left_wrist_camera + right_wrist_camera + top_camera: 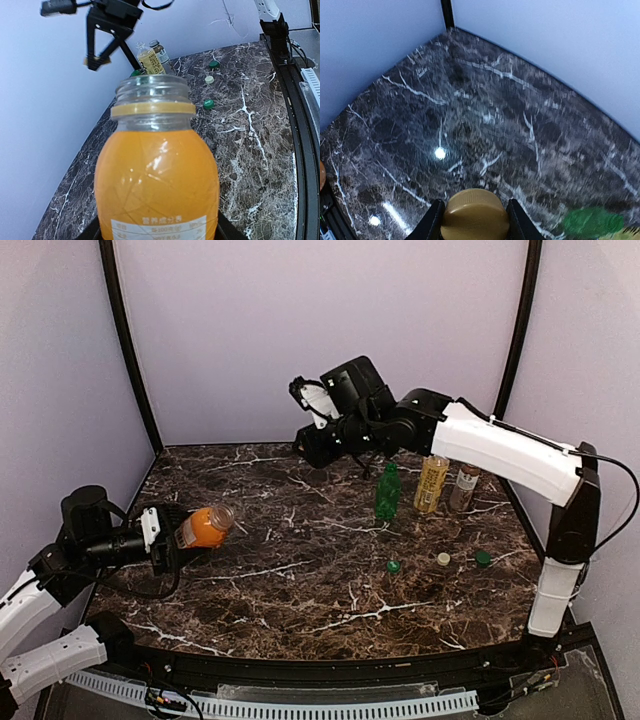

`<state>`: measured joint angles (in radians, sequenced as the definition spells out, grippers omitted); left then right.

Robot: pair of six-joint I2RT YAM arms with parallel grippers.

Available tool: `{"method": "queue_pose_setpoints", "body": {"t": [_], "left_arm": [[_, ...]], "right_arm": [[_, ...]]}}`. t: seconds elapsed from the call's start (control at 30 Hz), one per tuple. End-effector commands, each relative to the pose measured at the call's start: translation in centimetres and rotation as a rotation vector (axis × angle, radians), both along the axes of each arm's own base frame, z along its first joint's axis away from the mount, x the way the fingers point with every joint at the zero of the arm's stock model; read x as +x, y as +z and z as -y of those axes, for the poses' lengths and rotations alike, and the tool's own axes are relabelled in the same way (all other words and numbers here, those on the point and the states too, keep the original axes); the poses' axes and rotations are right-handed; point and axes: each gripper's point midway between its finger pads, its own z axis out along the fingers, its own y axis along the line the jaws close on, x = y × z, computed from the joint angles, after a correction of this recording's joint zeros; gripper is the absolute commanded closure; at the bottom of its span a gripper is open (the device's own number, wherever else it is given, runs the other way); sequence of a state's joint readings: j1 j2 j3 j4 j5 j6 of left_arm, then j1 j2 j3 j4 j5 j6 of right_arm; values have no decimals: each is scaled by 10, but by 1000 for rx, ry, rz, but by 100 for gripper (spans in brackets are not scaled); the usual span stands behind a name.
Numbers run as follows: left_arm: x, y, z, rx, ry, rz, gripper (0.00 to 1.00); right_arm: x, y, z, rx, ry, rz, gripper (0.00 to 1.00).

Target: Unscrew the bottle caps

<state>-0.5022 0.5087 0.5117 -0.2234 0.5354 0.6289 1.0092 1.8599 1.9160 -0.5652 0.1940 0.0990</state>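
Orange bottle (cap off) clamped in left gripper, 9 o'clock; right gripper pinches tan cap, apparently mid-air.

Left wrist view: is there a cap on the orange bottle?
No, the orange bottle has a bare threaded neck and an open mouth, with nothing screwed onto it.

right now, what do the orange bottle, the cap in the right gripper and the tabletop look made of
Orange bottle: clear glossy plastic, probably; see-through threaded neck, sharp highlights. Cap: tan matte plastic, likely; dull, even colour. Tabletop: polished dark marble or a marble-look laminate; white veins, lamp reflections.
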Motion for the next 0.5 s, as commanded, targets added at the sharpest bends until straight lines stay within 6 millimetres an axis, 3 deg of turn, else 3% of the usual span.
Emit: {"method": "queue_pose_setpoints", "body": {"t": [0.0, 0.27, 0.47], "left_arm": [[10, 11, -1, -85, 59, -6, 93], [9, 7, -2, -92, 60, -15, 92], [9, 8, -3, -93, 63, -15, 92]], "right_arm": [[-44, -121, 22, -63, -211, -533, 100], [-57, -230, 47, -217, -330, -657, 100], [-59, -280, 66, -327, -389, -660, 100]]}}
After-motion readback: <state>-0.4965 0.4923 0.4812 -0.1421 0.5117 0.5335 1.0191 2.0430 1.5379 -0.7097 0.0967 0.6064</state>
